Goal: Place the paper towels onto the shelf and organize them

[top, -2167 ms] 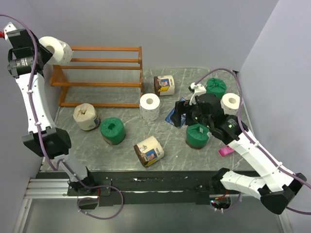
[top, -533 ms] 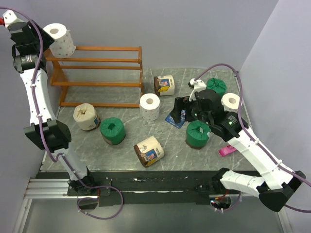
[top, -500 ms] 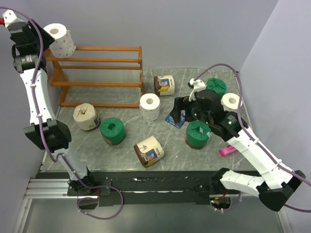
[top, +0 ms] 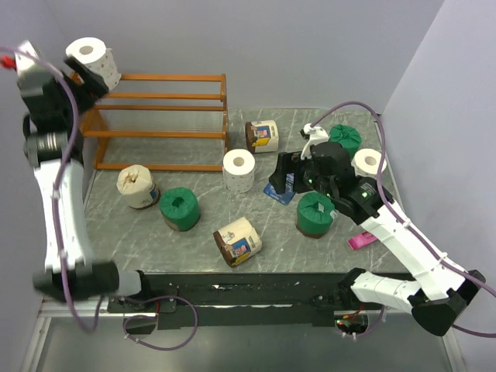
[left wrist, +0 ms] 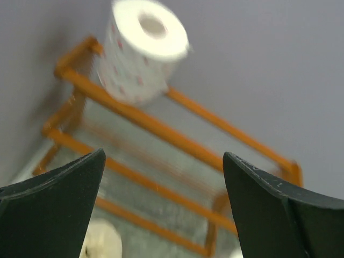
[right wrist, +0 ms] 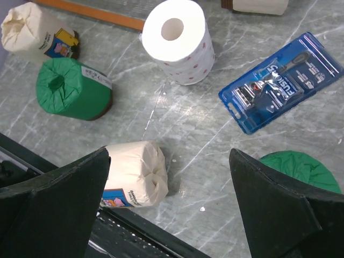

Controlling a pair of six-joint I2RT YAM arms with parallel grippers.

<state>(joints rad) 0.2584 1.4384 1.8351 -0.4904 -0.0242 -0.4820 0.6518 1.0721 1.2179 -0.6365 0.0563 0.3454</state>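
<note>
- While checking the shelf [top: 167, 77]: found one bare white roll [top: 93, 62] on the left end of the top tier, resting on the slats; the only roll on it in view.
- Stands on end: core hole up, long axis vertical, dotted side wall facing out toward the tabletop [top: 201, 232].
- Judged deliberate: set on its flat end so it cannot roll off the open slats, and tucked hard to the left so more can stand alongside.
- Left gripper [left wrist: 164, 156]: jaws wide apart, holding nothing. Sits below and just short of that roll in the wrist view, clear of it on both sides.
- Right gripper [right wrist: 169, 153]: jaws wide apart, empty. Hovers over the tabletop near the blue packet [right wrist: 282, 80] and the nearest green roll [top: 315, 215]; probably poised over the loose stock to pick from.
- Other eight rolls on the tabletop, well apart from the shelf's tiers.
- Centre white roll [right wrist: 180, 40] upright, hole up.
- Near cream roll [right wrist: 134, 174] lying on its side, long axis level, label toward the arm bases.
</note>
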